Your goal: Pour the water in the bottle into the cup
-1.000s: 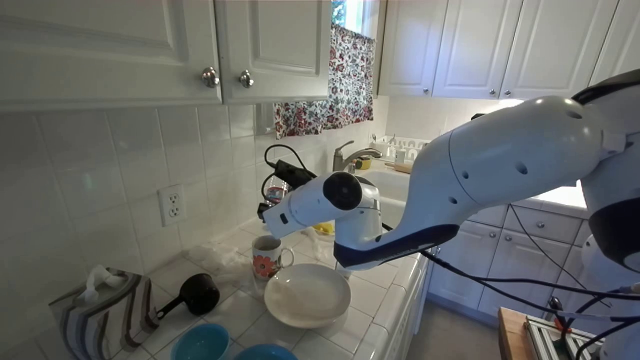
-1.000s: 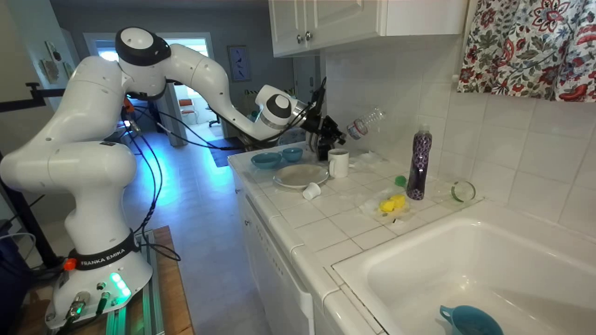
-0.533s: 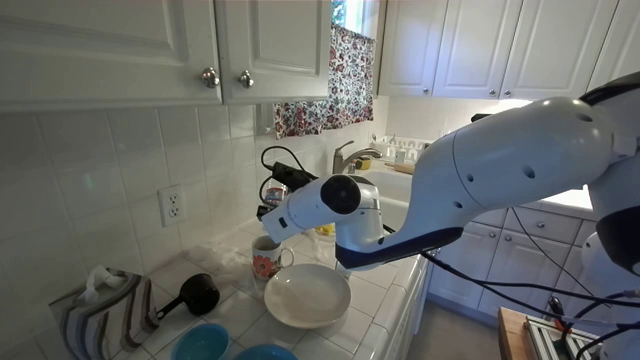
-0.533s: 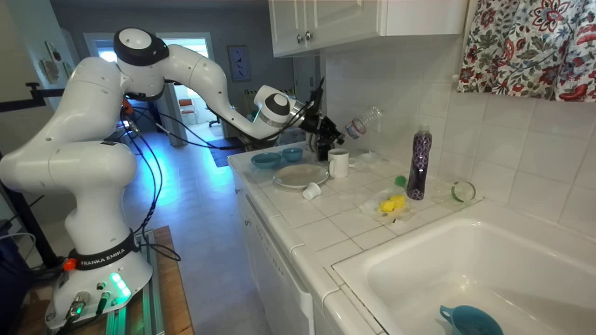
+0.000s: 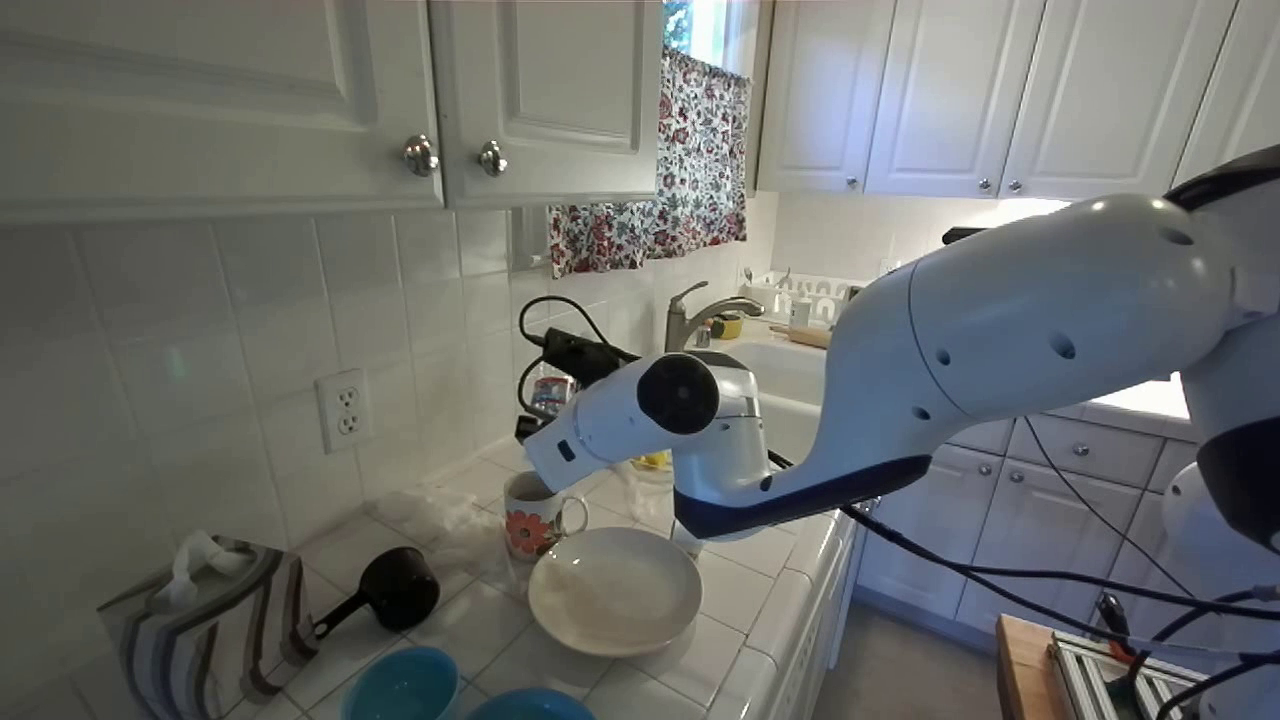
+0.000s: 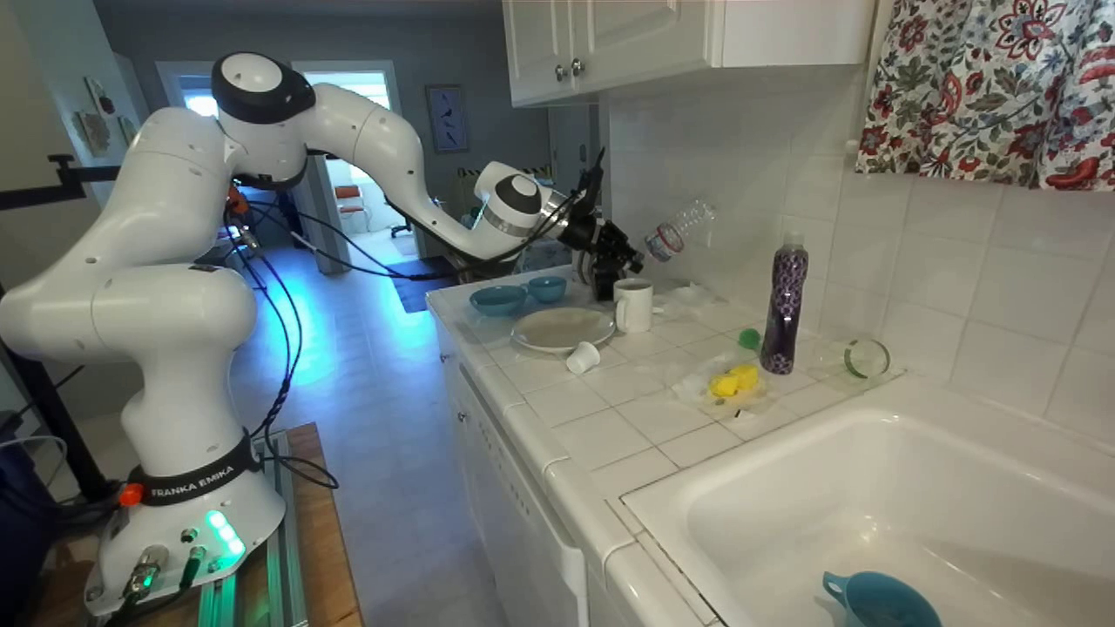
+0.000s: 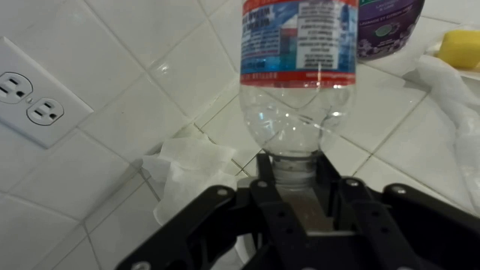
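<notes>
My gripper is shut on the neck of a clear plastic bottle with a red and blue label. In an exterior view this bottle is tilted, base up toward the wall and neck down at my gripper. I cannot make out water in it. The cup, a white mug, stands upright on the counter just below my gripper; its red flower faces an exterior view. My gripper hides the bottle's mouth. A purple bottle stands apart near the sink, also behind the held bottle in the wrist view.
A wide white dish sits beside the mug, with a small white cup on its side nearby. Blue bowls, a yellow sponge, a black scoop and a striped tissue box share the counter. The tiled wall is close behind the bottle.
My arm has stayed almost still, and the held clear bottle with it. The mug and the other things on the counter have not moved.
</notes>
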{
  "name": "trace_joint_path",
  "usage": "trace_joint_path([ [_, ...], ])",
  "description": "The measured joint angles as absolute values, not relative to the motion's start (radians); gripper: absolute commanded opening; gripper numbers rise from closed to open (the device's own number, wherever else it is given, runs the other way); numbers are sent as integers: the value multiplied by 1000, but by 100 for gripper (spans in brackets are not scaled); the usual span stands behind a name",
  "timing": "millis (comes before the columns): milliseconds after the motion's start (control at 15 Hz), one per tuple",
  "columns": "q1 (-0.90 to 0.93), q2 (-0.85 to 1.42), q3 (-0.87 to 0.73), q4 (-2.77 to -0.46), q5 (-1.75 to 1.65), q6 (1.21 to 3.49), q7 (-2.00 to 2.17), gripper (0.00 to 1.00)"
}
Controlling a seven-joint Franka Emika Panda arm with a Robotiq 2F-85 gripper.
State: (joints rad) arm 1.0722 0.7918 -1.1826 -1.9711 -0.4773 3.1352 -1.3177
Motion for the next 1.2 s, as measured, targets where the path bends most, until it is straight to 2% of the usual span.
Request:
trace_joint_path([
  [800,1074,792,-1188,-1971,-521,3124,-1282,8],
  [1200,1070,789,-1188,-1969,-518,3158,-1090,8],
])
